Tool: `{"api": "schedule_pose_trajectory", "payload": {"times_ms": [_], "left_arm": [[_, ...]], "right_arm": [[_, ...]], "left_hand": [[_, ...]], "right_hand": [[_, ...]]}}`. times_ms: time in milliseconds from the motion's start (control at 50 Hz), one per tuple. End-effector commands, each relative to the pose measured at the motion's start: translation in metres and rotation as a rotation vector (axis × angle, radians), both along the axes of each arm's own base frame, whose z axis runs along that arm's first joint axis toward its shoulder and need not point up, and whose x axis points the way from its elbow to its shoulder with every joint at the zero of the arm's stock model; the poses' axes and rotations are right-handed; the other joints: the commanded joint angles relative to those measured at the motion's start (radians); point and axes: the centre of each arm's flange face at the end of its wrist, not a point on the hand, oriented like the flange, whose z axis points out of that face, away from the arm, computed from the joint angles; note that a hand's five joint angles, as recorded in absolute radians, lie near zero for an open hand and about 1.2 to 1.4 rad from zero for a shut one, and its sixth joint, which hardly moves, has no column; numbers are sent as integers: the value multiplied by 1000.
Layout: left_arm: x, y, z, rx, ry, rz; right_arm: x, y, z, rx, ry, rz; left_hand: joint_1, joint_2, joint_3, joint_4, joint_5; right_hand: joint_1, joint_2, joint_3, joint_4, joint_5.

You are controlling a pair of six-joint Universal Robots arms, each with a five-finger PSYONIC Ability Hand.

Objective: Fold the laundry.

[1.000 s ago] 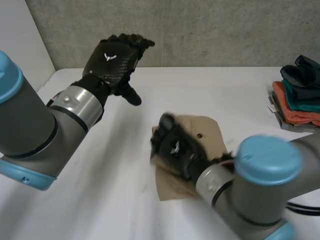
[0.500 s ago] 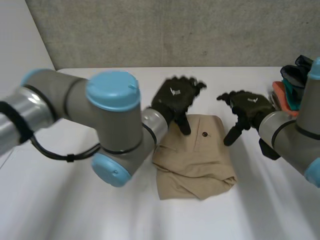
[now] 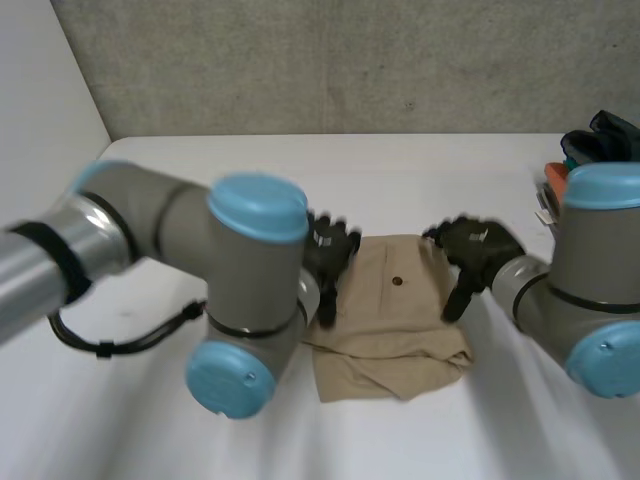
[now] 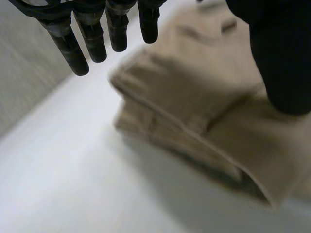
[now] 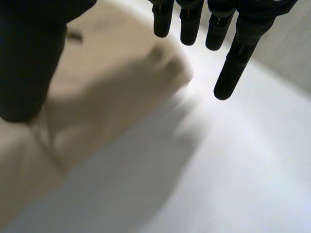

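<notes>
The risk I see from here is the fold coming undone. The tan garment (image 3: 395, 310) lies in a loose bundle in the middle of the white table (image 3: 180, 420), and the layers along its near edge are thick and uneven. If either hand closes on the top layer alone, that layer would likely peel away and the rest would slump. If the two hands pull unevenly, the bundle could skew or slide across the smooth tabletop.

The left hand (image 3: 330, 250) is at one side edge of the garment and the right hand (image 3: 475, 245) is at the opposite side edge, so the cloth lies between them.

In the left wrist view the fingers (image 4: 92, 36) are straight and spread, gripping nothing. Their tips hang above the bare table just past the cloth's folded corner, and the thumb (image 4: 282, 58) reaches over the cloth itself. I cannot tell whether the thumb touches it.

In the right wrist view the fingers (image 5: 233, 63) are also straight and empty, with the garment's corner just beyond their tips and the thumb (image 5: 29, 58) above the cloth.

Well away from the right hand's fingers, a pile of folded clothes (image 3: 600, 190) sits at the table's edge
</notes>
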Motion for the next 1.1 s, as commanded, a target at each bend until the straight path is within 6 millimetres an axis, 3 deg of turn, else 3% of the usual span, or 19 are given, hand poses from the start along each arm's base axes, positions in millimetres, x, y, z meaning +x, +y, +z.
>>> {"api": "schedule_pose_trajectory", "payload": {"times_ms": [20,80,100,180,280,360,540,720,800,940,1040,1100], "left_arm": [[2,-2,96,-183,233,-87],[5,-4,116,-231,287,-123],[5,-4,126,-243,316,-156],[3,1,137,-205,375,-287],[3,15,138,-66,424,-459],[2,21,138,10,458,-540],[3,26,138,25,462,-544],[3,31,135,39,456,-549],[5,34,141,25,464,-554],[6,33,143,21,464,-552],[8,36,147,10,468,-554],[9,37,154,-9,476,-556]], "right_arm": [[-1,38,53,-242,-1,59],[3,59,41,-246,21,100],[6,75,30,-227,37,136],[10,114,-1,-159,66,214],[8,129,-24,-181,66,201],[11,121,-47,-229,52,168],[27,91,-67,-324,17,142],[40,70,-60,-387,-26,133],[46,62,-53,-413,-44,141],[57,46,-50,-439,-70,159],[53,19,-35,-492,-98,135],[53,0,-12,-563,-126,119]], "left_hand": [[9,-34,-37,-29,-48],[9,-34,-37,-29,-48],[9,-34,-37,-29,-48],[12,-30,-33,-25,-44],[15,-27,-31,-22,-41],[24,-19,-22,-14,-32],[24,-19,-22,-14,-32],[24,-19,-22,-14,-32],[24,-19,-22,-14,-32],[24,-19,-22,-14,-32],[24,-19,-22,-14,-32],[24,-19,-22,-14,-32]], "right_hand": [[-33,-18,-26,-494,-49],[-33,-18,-26,-494,-49],[-33,-18,-26,-494,-49],[-33,-18,-26,-494,-49],[-33,-18,-26,-494,-49],[-33,-18,-26,-494,-49],[-33,-18,-26,-494,-49],[-33,-18,-26,-494,-49],[290,306,298,-171,275],[1162,1177,1169,701,1146],[1189,1204,1196,728,1173],[1189,1204,1196,728,1173]]}}
